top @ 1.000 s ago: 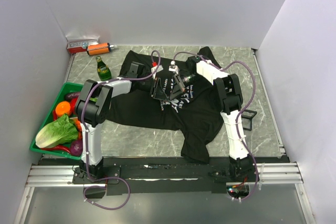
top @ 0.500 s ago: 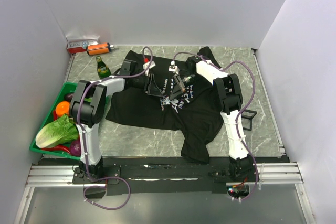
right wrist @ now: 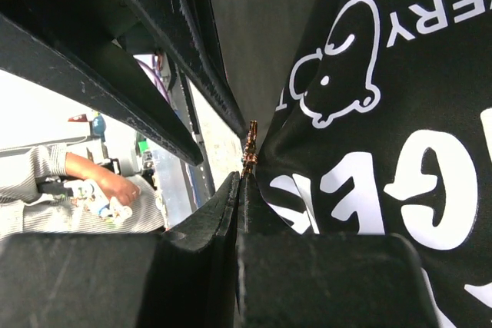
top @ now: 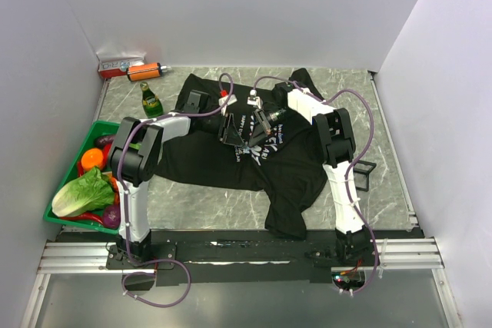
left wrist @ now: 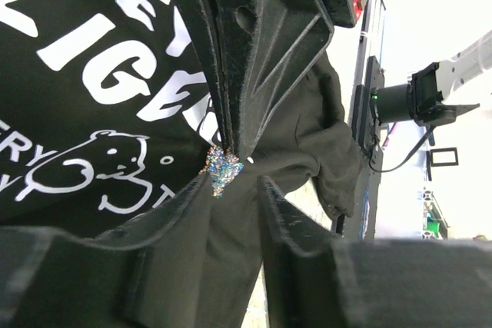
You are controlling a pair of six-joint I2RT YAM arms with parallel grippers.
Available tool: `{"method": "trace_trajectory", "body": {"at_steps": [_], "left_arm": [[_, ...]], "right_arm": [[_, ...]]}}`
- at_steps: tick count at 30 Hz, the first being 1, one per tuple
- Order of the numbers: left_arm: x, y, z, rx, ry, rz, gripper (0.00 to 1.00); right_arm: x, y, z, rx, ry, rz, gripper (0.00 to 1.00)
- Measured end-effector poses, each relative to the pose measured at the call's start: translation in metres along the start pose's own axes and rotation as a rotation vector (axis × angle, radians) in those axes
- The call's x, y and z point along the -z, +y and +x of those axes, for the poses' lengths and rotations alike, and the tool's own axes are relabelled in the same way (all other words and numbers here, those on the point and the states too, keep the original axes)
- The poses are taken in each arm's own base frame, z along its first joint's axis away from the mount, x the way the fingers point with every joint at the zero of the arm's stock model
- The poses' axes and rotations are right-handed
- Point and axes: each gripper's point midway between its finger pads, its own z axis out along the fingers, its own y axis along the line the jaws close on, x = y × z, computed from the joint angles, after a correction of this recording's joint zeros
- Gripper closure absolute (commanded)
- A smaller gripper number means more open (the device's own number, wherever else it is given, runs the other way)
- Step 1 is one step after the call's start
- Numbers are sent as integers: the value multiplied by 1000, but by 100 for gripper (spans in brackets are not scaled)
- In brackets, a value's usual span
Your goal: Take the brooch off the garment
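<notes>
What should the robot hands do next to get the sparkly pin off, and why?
Probably the left hand should close on the sparkly brooch: its open fingers frame it from just below, and the right hand is shut right at it on the shirt.

Table (top: pixel 207 209) is viewed from above, behind the bases. The brooch (left wrist: pixel 221 167) and garment (top: pixel 200 160) lettering are shared, close ahead of both wrists.
</notes>
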Motion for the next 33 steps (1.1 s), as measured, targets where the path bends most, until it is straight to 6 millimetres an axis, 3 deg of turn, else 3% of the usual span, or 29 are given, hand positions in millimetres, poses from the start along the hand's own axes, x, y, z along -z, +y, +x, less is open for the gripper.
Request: {"method": "trace_trajectory", "body": {"at_steps": [19,25,33], "left_arm": [[1,12,-6,33,-27,-71,59],[7,28,-16,21,-87,-134,62],[13,26,-23,8,-115,-123,67]], "right_arm": [[0,-6,-3,36,-6,21,100],[0,-3,-2,24,-5,9,100],[0,-2,-2,22,-6,2,100]]}}
